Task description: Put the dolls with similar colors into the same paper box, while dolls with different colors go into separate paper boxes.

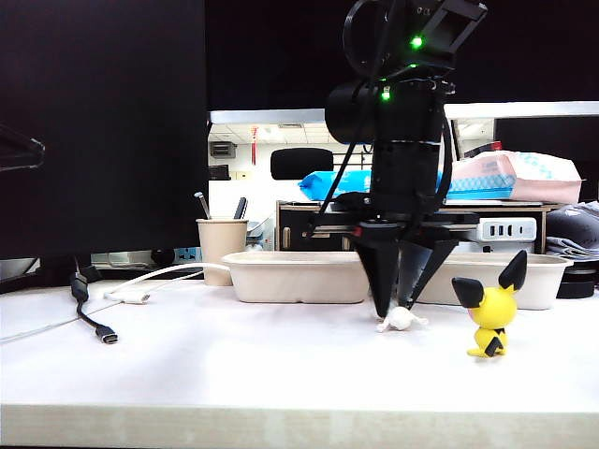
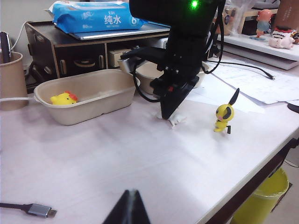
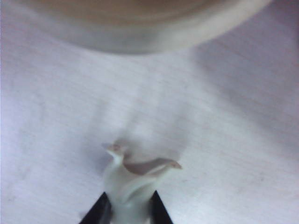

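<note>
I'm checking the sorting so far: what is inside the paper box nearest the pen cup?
The yellow duck lies at one end of the left paper box; the rest of its visible floor looks bare. From the exterior view its wall hides the inside. The right gripper is closing on the white cat.

right wrist view blurred: white cat doll [image 3: 128, 186] cut off by the frame edge, right gripper [image 3: 129, 211] shows only two dark fingertips [image 3: 98, 212]. tray rim [image 3: 140, 32] out of focus and cropped. left gripper [image 2: 127, 207] only a dark tip at the frame edge, jaw gap not readable. yellow duck [image 2: 63, 98] half hidden by the tray wall [image 2: 88, 109]. cat's body visible below the fingers in the exterior view.
</note>
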Robot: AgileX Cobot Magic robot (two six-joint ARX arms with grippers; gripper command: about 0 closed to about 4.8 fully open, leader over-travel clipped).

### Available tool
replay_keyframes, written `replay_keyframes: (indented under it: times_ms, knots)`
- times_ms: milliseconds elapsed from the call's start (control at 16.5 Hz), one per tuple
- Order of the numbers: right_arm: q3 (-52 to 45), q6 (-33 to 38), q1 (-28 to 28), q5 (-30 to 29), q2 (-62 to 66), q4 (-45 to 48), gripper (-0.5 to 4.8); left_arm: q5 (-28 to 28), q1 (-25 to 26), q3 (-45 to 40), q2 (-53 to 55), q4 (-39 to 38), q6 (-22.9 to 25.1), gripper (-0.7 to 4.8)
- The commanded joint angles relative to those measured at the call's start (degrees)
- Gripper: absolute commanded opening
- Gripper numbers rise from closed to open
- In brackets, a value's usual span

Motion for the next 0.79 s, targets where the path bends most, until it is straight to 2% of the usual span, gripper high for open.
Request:
replay_keyframes:
  times_ms: [61, 484, 545, 666, 787]
  knots:
    - [0.13, 0.15, 0.04, 0.66, -0.13, -0.07, 1.15, 0.22, 0.0, 0.04, 0.09, 0.22, 0.04, -0.05]
    - [0.13, 0.15, 0.04, 1.31, 1.7, -1.29, 1.01, 0.22, 0.0, 0.04, 0.09, 0.22, 0.04, -0.05]
    - [0.13, 0.15, 0.04, 1.31, 1.95, -1.68, 0.93, 0.22, 0.0, 0.04, 0.09, 0.22, 0.04, -0.05]
    - [0.15, 0.15, 0.04, 1.31, 1.92, -1.57, 0.41, 0.22, 0.0, 0.04, 0.09, 0.22, 0.04, -0.05]
    - [0.15, 0.09, 0.04, 1.33, 1.92, -1.6, 0.4, 0.22, 0.0, 0.04, 0.09, 0.22, 0.07, -0.05]
